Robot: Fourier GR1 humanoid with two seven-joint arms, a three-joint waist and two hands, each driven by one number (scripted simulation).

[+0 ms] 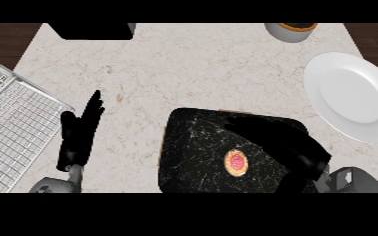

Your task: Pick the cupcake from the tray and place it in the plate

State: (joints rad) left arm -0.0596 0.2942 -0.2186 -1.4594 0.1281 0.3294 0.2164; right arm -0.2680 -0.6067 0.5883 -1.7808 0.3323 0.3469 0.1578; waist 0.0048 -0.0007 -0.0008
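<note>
Cupcake [236,162] sits on dark tray [190,150], right hand [295,149] between it and plate [345,97].

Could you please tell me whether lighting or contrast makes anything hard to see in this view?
Head view: the black right hand merges with the black tray beneath it, so its outline is hard to read; the cupcake stands out; the white plate is bright, looks taller than wide, and is cut by the right edge.

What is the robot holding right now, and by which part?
Nothing. The cupcake lies free on the tray beside the open right hand; the left hand rests open and empty.
</note>
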